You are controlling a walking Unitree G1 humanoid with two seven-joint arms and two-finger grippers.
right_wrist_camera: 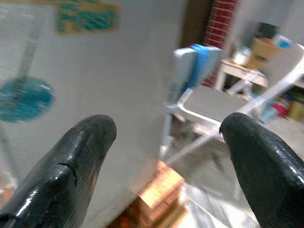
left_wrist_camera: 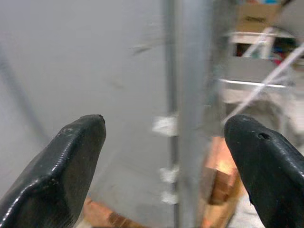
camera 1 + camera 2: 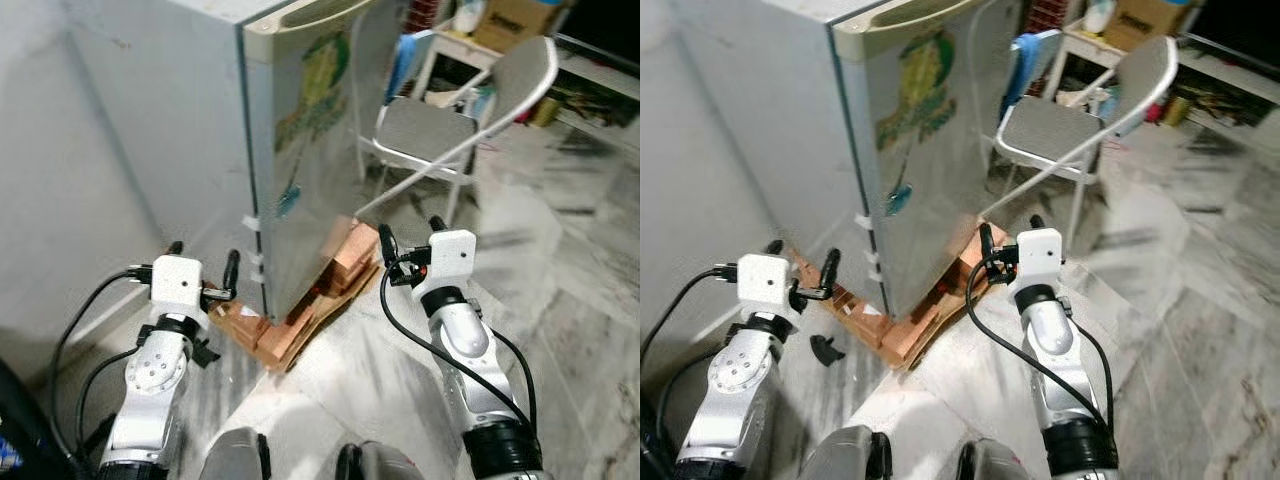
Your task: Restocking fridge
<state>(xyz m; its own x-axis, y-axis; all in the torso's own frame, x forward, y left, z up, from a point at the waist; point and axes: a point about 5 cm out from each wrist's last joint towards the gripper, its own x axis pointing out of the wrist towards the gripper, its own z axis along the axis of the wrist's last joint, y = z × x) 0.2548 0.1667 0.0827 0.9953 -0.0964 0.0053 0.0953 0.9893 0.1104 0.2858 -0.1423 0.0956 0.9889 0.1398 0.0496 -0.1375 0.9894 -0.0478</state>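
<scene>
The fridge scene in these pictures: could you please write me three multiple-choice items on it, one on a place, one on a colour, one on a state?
1. What does the fridge stand on?
A. stacked bricks
B. a rug
C. a trolley

2. What colour is the folding chair's seat?
A. red
B. grey
C. green

3. How is the fridge door?
A. wide open
B. removed
C. closed

Answers:
1 A, orange bricks show under its base.
2 B, the seat and back are grey on a white frame.
3 C, the door lies flush with the body; the left tool and right tool are open and hold nothing.
</scene>
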